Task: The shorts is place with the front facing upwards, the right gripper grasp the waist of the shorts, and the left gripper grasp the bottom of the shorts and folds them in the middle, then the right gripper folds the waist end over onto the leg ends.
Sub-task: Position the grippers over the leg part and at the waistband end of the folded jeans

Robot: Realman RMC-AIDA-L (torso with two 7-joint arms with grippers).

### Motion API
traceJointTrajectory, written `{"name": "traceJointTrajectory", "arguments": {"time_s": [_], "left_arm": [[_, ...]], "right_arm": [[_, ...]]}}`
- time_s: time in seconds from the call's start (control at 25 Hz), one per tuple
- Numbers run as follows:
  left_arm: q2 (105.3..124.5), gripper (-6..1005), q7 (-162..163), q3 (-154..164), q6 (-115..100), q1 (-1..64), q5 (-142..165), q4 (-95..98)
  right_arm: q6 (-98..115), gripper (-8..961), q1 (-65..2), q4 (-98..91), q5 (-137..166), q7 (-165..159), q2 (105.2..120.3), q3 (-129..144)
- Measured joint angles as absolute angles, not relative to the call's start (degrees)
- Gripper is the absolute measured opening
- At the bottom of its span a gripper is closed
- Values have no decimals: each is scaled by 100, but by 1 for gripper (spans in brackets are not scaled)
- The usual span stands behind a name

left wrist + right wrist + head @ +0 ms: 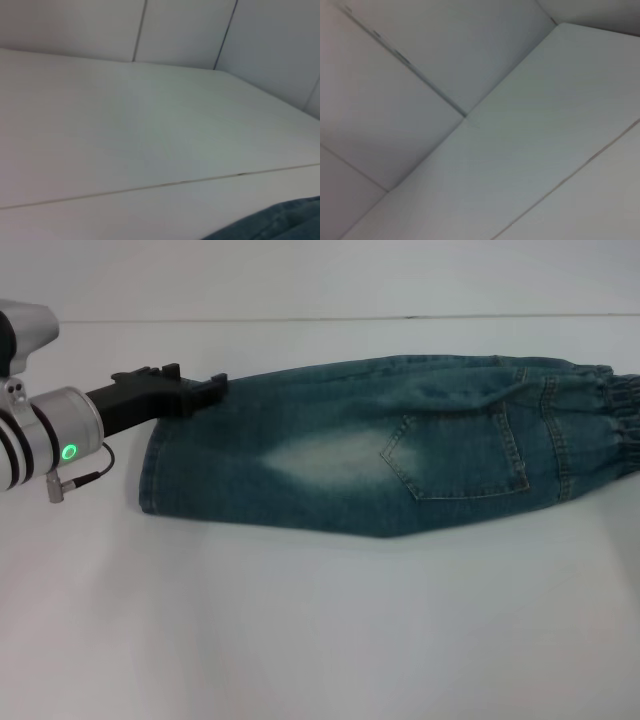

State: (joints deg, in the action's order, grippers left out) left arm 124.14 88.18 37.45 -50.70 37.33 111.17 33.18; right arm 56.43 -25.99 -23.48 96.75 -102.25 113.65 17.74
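Observation:
The shorts lie flat across the white table, folded lengthwise, with a stitched pocket facing up. The waist of the shorts is the ruffled band at the far right edge of the head view. The bottom of the shorts, with the leg ends stacked, is at the left. My left gripper reaches in from the left and its tip is above the upper corner of that hem. A corner of the denim shows in the left wrist view. The right gripper is out of view.
The white table runs out in front of the shorts and to both sides. A thin seam crosses the tabletop. Pale wall panels stand behind the table's far edge.

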Motion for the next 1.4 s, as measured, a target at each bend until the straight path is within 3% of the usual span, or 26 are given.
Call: {"name": "traceJointTrajectory", "arguments": {"time_s": [0.08,0.2,0.24,0.6,1.4], "left_arm": [[12417,696,8818,3750,-5351,3688,11117,3383],[12430,793,8817,3807,-5954,3546,11113,3571],[12438,826,8814,3842,-6132,3490,11097,3633],[12450,814,8565,4696,-6354,3146,10476,3745],[12455,815,8314,5090,-6370,3124,10359,3705]], "right_arm": [[5856,720,-2444,-2520,9689,-10283,11363,1968],[6228,868,-2180,-2781,9803,-10439,11366,2311],[6319,866,-2109,-2850,9859,-10467,11376,2401],[6139,857,-2168,-2964,10479,-10281,11571,2469],[5865,822,-2594,-2914,10442,-10381,11604,3132]]}}
